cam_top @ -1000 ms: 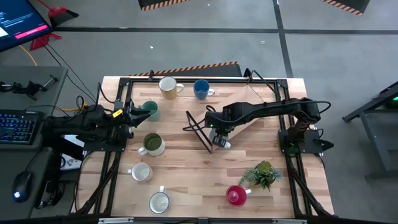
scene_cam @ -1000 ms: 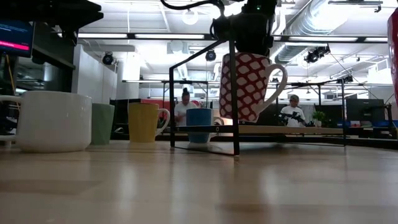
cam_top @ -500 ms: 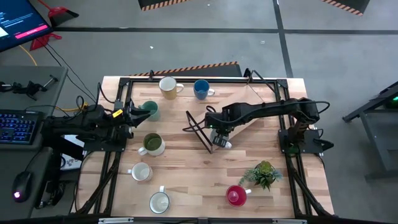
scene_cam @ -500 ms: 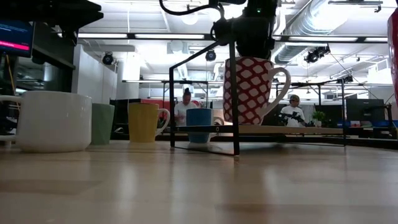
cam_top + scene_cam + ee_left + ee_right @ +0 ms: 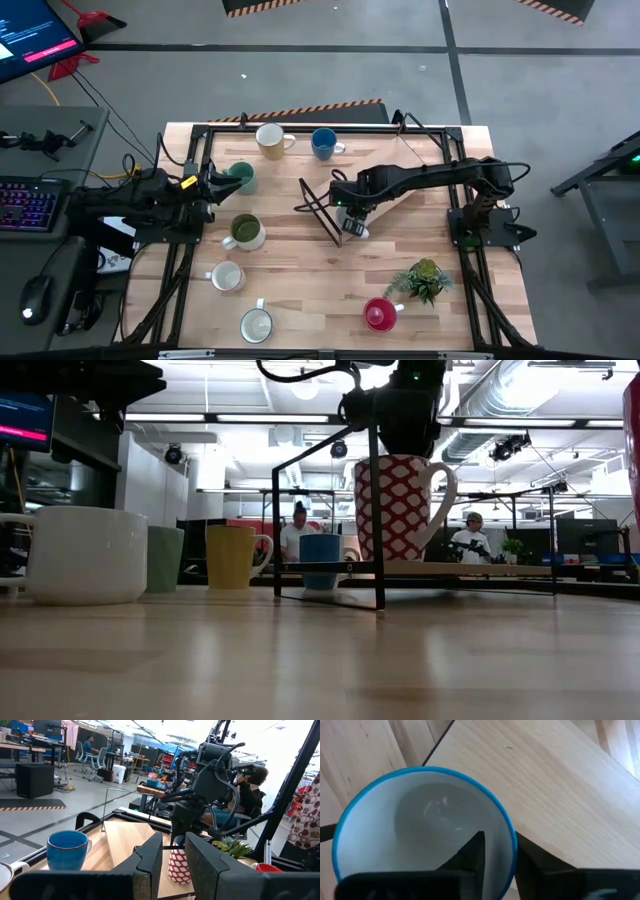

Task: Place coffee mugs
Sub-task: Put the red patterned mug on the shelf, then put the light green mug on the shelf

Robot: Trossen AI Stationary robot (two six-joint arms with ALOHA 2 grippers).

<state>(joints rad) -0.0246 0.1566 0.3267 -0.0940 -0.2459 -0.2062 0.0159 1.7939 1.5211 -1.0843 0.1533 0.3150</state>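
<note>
A red-and-white patterned mug (image 5: 400, 505) with a blue rim stands upright, its base on the wooden shelf (image 5: 490, 569) of a black wire rack (image 5: 318, 208) at mid-table. My right gripper (image 5: 500, 850) points down over it, open, one finger inside the mug and one outside its rim. My left gripper (image 5: 173, 855) waits level at the table's left edge, open and holding nothing. Other mugs stand on their bases on the table: cream-yellow (image 5: 270, 140), blue (image 5: 323, 143), teal (image 5: 240, 177), olive green (image 5: 244, 232), red (image 5: 379, 314). My right gripper straddles the mug's rim (image 5: 512, 837) from above. A gap shows between the inner finger (image 5: 472, 852) and the mug's wall. I cannot tell whether the outer finger (image 5: 532, 865) touches the rim.
Two white mugs (image 5: 227, 276) (image 5: 256, 324) stand near the front left. A small green potted plant (image 5: 425, 278) sits at the front right beside the red mug. Black frame rails run along the table's edges. Bare wood lies between the rack and the near edge.
The patterned mug, which hung tilted under my right gripper, has swung slightly, come upright and settled lower onto the rack's wooden shelf. My right gripper has stayed above it.
</note>
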